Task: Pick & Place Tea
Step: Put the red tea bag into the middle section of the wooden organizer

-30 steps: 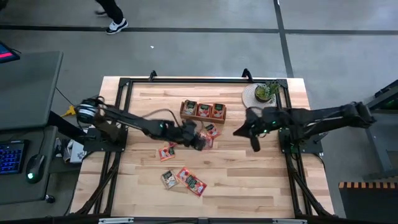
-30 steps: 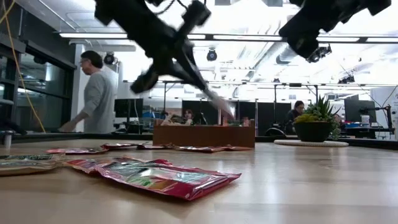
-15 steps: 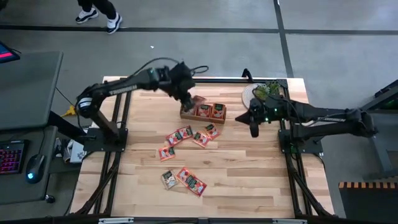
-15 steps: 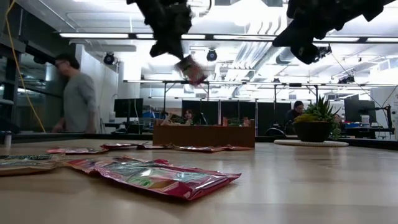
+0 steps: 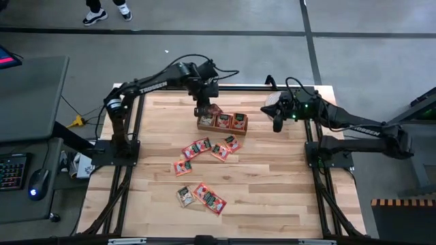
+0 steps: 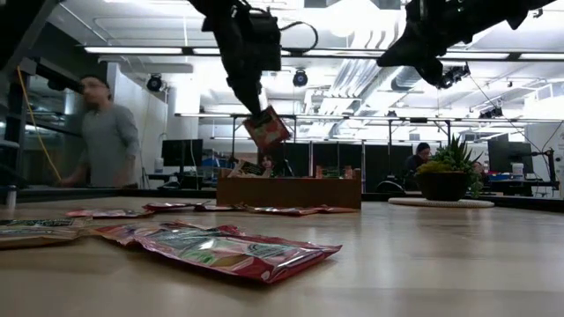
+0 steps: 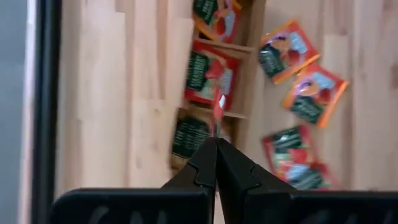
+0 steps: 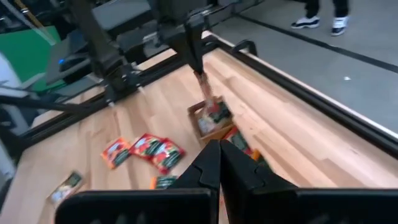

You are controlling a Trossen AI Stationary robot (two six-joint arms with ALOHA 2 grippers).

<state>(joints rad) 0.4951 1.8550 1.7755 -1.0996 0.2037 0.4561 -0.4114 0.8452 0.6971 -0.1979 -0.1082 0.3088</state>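
eight loose tea sachets (image 5: 198, 147), one tray (image 5: 223, 121), one plant (image 5: 291, 99).

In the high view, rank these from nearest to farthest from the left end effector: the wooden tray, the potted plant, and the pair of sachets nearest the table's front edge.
1. Wooden tray: directly under the left end effector, which is shut on a red sachet.
2. Potted plant: to the right, at the table's back corner.
3. Front pair of sachets: farthest, near the front edge.

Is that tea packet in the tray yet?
Not yet. The left claw holds the sachet in the air above the wooden tray.
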